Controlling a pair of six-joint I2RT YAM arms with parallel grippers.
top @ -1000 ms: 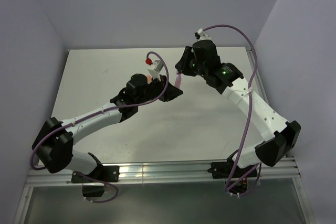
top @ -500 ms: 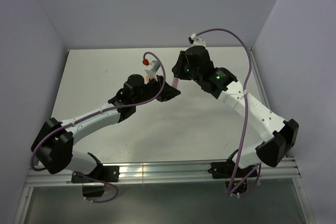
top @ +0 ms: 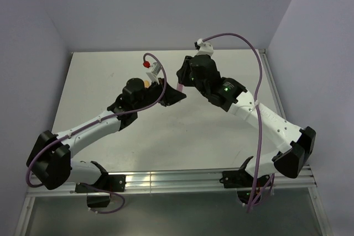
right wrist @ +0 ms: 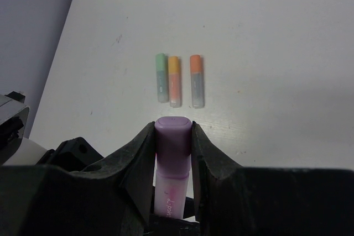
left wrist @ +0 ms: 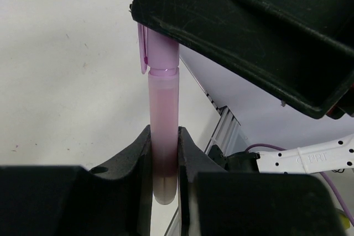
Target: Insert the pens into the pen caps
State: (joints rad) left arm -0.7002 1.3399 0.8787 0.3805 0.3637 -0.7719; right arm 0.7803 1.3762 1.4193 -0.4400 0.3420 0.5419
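Above the middle of the table, both arms have swung a little to their left over the last second and drawn closer, so less of the purple pen shows between them. Left jaws are clamped on its pale barrel, right jaws on its cap, and cap meets barrel with no gap, so I'd say this one is home. It hangs clear of the table, long axis running straight from one pair of jaws to the other, capped end toward the right arm. Beyond lie a green pen, a yellow pen just beside it and an orange pen, all capped and parallel, so probably only the setting-down remains.
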